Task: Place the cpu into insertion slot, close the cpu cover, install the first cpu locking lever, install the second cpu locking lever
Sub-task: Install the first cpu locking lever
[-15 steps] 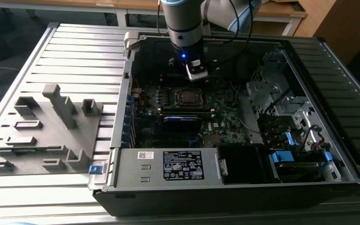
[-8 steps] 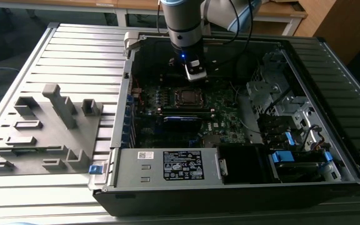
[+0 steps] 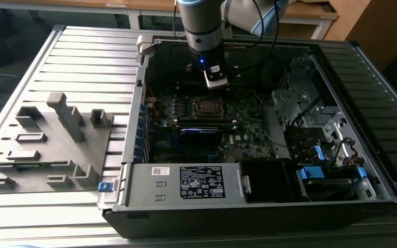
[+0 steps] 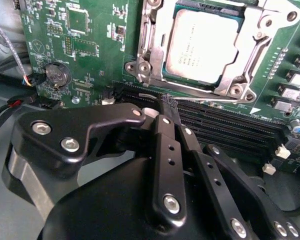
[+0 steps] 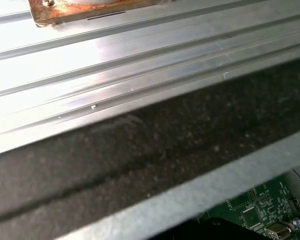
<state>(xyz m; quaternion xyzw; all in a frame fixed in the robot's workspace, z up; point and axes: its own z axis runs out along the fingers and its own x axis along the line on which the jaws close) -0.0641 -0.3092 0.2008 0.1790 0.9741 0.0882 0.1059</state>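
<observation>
In the second wrist view the cpu [image 4: 202, 47], a silver-grey square chip, lies flat in the insertion slot [image 3: 205, 107] on the green motherboard. The cpu cover [image 4: 250, 65], a silver metal frame, lies down around the chip, which shows through its square opening. A thin metal lever [image 4: 190, 88] runs along the socket edge nearest the fingers. My gripper [image 4: 168, 104] hovers a little off that edge, its black fingers [image 4: 165, 135] pressed together with nothing between them. In the exterior view the gripper [image 3: 214, 82] hangs just beyond the socket, inside the open computer case.
The case walls [image 3: 133, 129] surround the board. A silver-grey labelled box [image 3: 202, 182] and drive bays with blue tabs [image 3: 312, 173] fill the near side. Memory slots [image 4: 230, 125] lie beside the socket. A grey fixture [image 3: 47, 139] stands on the slatted table at the exterior view's left.
</observation>
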